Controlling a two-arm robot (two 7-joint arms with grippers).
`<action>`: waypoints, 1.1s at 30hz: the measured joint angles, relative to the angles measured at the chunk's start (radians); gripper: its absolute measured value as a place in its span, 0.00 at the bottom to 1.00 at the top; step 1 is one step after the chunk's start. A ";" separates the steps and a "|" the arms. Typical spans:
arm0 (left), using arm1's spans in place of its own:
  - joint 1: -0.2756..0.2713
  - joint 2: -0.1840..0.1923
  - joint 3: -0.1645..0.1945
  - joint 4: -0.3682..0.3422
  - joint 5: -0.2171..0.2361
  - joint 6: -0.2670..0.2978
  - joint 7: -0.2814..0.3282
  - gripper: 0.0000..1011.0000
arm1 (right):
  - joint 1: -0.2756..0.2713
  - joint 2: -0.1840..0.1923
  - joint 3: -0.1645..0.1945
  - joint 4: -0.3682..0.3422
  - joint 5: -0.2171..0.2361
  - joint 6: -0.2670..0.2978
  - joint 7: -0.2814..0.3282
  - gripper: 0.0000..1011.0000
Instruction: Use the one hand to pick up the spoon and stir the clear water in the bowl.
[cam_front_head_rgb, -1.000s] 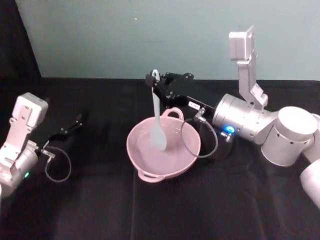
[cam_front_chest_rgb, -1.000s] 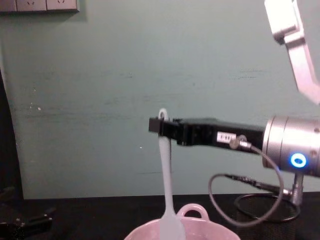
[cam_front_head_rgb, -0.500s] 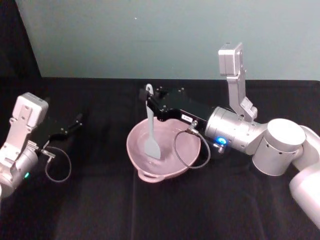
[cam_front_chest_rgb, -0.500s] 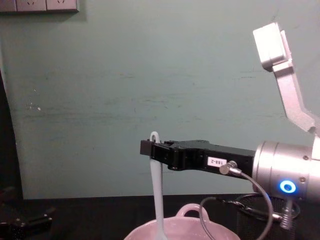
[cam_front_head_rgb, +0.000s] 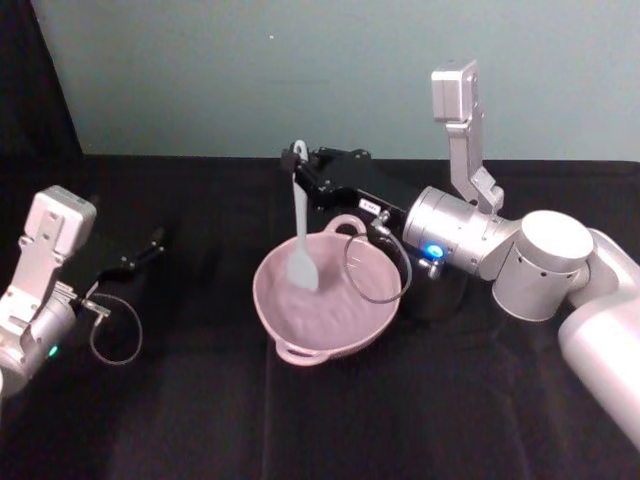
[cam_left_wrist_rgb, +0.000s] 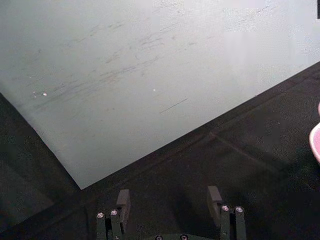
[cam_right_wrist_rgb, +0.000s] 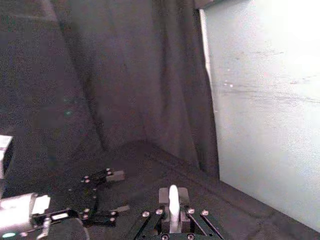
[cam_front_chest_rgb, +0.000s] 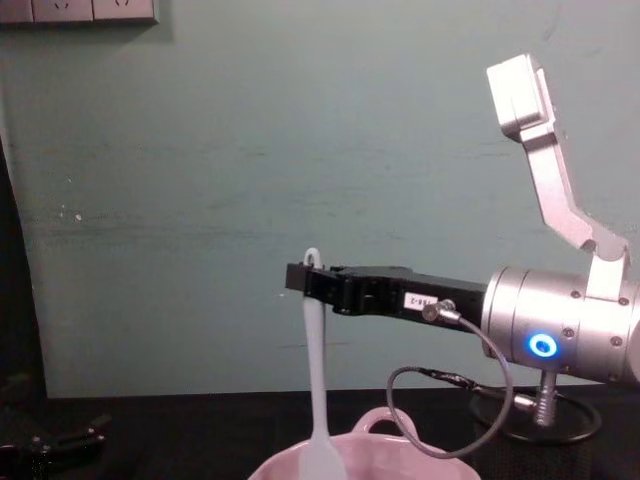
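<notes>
While the right gripper reaches out level from its silver arm, its black fingers are clamped on the top of the spoon, just under the hole at the handle's end. From that grip the spoon hangs almost straight down. In the chest view the spoon drops from the right gripper until its flat paddle head shows in front of the far rim of the bowl, cut off by the picture's bottom edge. The right wrist view shows the white handle standing upright between the two finger pads, which touch it on either side.

The pale pink bowl sits directly below the fingertips on the black table, its small loop handle on the side nearest the gripper's body. The paddle head rests inside the bowl, on the side under the fingertips, and the water around it looks ruffled.

Back along the arm, under the wrist with the blue ring light, stands a black wire-mesh cup, just beside the bowl.

The left gripper lies low over the table, well apart from the right gripper and beyond the bowl from it. In the left wrist view its fingers stand apart with nothing between them.
</notes>
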 joint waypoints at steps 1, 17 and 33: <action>0.000 0.000 0.000 0.000 0.000 0.000 0.000 1.00 | 0.005 0.000 0.004 0.010 -0.001 0.000 0.000 0.11; 0.000 0.000 0.000 0.000 0.000 0.000 0.000 1.00 | -0.077 0.092 0.075 -0.101 -0.003 0.019 -0.048 0.11; 0.000 0.000 0.000 0.000 0.000 0.000 0.000 1.00 | -0.179 0.141 0.061 -0.259 0.001 0.049 -0.061 0.11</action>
